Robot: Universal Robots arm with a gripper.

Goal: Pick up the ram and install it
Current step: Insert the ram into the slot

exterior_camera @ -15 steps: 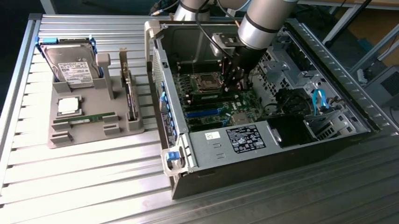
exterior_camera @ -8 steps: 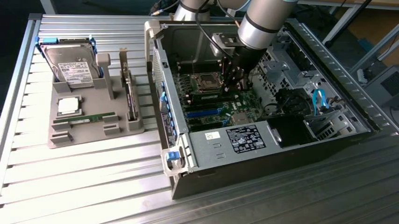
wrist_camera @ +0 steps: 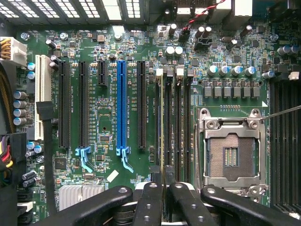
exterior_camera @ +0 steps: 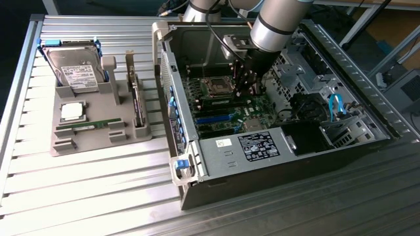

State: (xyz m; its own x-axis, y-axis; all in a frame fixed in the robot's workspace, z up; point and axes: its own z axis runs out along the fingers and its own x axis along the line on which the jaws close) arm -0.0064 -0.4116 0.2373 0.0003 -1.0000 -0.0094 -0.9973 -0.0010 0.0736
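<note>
My gripper (exterior_camera: 251, 88) reaches down into the open computer case (exterior_camera: 196, 162), over the memory slots beside the processor socket (exterior_camera: 219, 87). In the wrist view the black fingers (wrist_camera: 150, 200) are shut on the ram (wrist_camera: 163, 172). It shows edge-on as a thin strip between the fingertips of the gripper (wrist_camera: 163, 188). The strip runs along a black memory slot (wrist_camera: 167, 117) just beside the open socket (wrist_camera: 230, 155). I cannot tell whether the ram is seated in the slot or just above it.
A grey holder (exterior_camera: 98, 140) stands on the slatted table at the exterior view's left. It carries a hard drive (exterior_camera: 75, 69), a square silver processor (exterior_camera: 72, 110), another green stick (exterior_camera: 88, 126) and an upright dark card (exterior_camera: 136, 105). Case walls, cables and a drive cage (exterior_camera: 341, 118) surround the arm.
</note>
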